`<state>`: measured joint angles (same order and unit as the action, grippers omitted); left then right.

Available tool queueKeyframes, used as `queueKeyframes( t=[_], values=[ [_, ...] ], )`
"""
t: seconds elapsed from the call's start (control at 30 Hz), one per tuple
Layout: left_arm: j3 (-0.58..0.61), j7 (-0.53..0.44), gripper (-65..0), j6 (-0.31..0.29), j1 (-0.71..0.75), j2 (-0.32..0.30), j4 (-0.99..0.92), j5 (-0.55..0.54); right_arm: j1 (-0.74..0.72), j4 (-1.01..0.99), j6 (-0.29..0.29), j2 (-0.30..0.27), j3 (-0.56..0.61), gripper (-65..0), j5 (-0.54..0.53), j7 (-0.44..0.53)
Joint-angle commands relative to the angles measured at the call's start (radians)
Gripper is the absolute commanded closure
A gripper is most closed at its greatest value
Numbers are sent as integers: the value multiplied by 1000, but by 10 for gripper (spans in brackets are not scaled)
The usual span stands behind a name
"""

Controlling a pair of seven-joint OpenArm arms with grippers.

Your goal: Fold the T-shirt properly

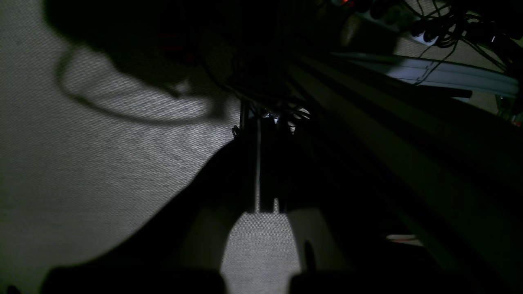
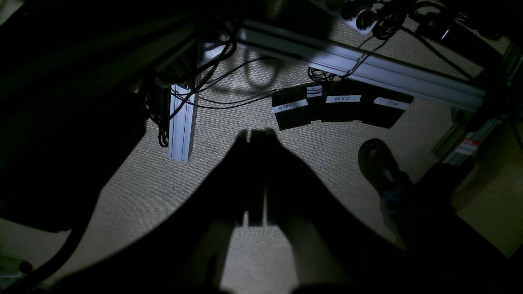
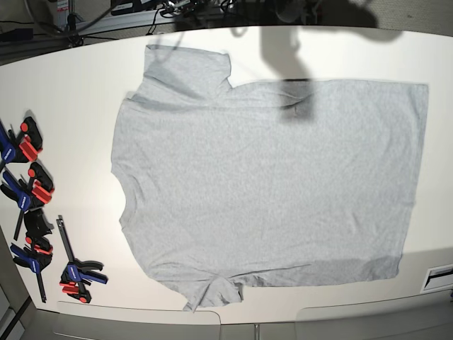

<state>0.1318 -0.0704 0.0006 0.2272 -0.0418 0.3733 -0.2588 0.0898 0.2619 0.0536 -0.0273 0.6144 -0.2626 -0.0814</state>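
A: Progress? T-shirt point(image 3: 269, 184) flat on white table point(image 3: 78, 92), plain side up, neck toward clamp side, hem toward opposite edge. Zero folds so far. Near sleeve point(image 3: 212, 292) bunched a bit at table's front edge, far sleeve point(image 3: 185, 69) lying flat.

B: So all still to do — sleeves in, sides over, then halved, prob. Grippers?

A: Left gripper point(image 1: 261, 204) jaws together, nothing in them. Right gripper point(image 2: 254, 216) same: pressed together, empty. Both hanging off the table, over carpet point(image 2: 318, 147), well apart from shirt. Neither visible in base view.

B: Anything in the way?

A: Bar clamps point(image 3: 32, 205) in a row along table edge, beside collar end, not touching fabric. Below: aluminium frame rail point(image 2: 359, 65), cables, labelled foot pedals point(image 2: 341, 107), someone's shoe point(image 2: 378, 161) near right gripper. Nothing lying on shirt; just a shadow across top. Bunched sleeve likely needs smoothing first.
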Motion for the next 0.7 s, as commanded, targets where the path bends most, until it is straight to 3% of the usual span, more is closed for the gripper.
queueKeyframes(
  t=[0.0,0.47,0.67],
  values=[
    [0,-4,0,7,8,3,5,-4,6,5,7,2,-1,0,-2,6],
    [0,-4,0,7,10,0,5,-4,19,5,7,0,-1,0,-2,7],
    [-2,-4,0,60,111,-49,124,-5,91,36,13,-36,-1,0,1,143]
  ],
)
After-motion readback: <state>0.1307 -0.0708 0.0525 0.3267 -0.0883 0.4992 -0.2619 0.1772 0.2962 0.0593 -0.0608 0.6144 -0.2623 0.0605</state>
